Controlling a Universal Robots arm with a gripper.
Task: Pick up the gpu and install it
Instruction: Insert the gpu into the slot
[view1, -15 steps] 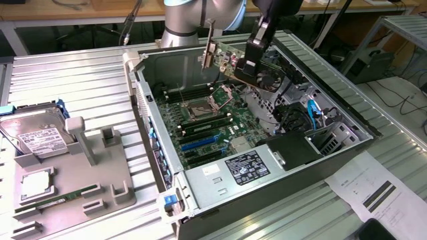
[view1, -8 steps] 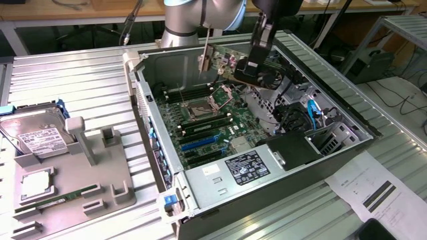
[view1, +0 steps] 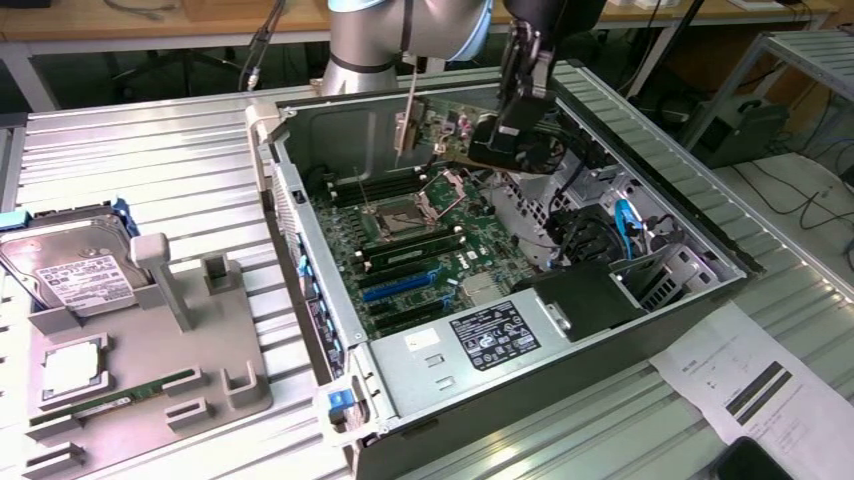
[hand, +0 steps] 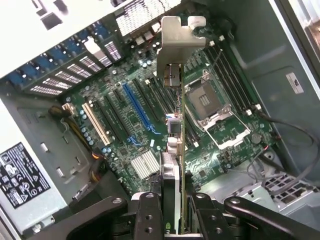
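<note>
Exterior, gpu (view1: 430, 128): held on edge, in the air above the open computer case (view1: 287, 190) (edge-down suits a slot, I judge).
Exterior, arm: reaches down over the case's far end, gripper (view1: 514, 135) beside the card.
Wrist, fingers (hand: 149, 215): 2, pinching the gpu between them.
Wrist, bracket (hand: 177, 35): leads toward the case's vented wall; the card hangs above the motherboard (hand: 145, 165), not seated.

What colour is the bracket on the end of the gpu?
The gpu bracket is plain silver metal, clearest in the wrist view.
</note>
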